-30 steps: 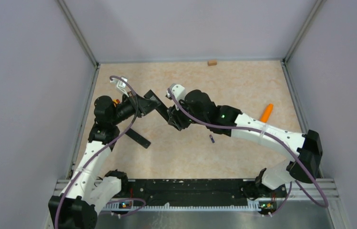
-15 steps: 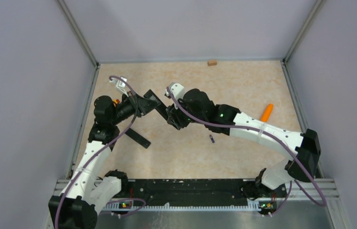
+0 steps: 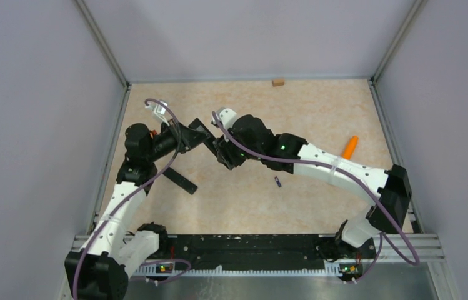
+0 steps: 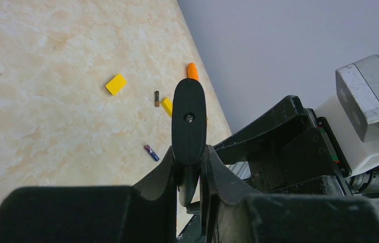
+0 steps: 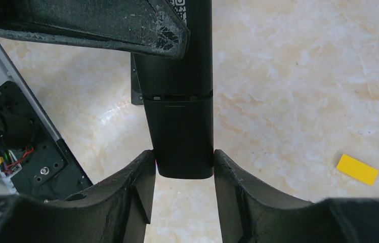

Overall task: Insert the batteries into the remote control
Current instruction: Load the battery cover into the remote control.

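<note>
— Over the table, from the top camera, what have you got?

— I've got both arms reaching in to meet left of centre. The left gripper [image 3: 201, 137] and right gripper [image 3: 219, 150] sit nose to nose, black on black, so I can't tell from up there what is between them. 1 battery [image 3: 277, 182] lies loose on the table [image 3: 318, 106], on the near side of my right forearm. A flat black bar [image 3: 180, 180] lies beneath the left arm. An orange stick [image 3: 349, 147] lies far right, and a tan block [image 3: 277, 81] sits at the back wall.

— And the left wrist camera?

— My left tool is clamped tight. Its fingers [image 4: 164, 172] pinch the remote control [image 4: 188, 119], which I see end-on, held above the table. Down on the surface lie a blue-ended battery [image 4: 152, 152] and, further off, a darker battery [image 4: 157, 98] just beside the nearer of 2 yellow blocks [image 4: 116, 84].

— Right wrist?

— My right tool stands part-way open, as wide as the remote's free end, with both fingertips [image 5: 144, 177] against its sides. A seam crosses the remote's body just above them, and a left finger covers its upper part. 1 yellow block lies on the table at lower right. Every battery I can see is on the table.
</note>
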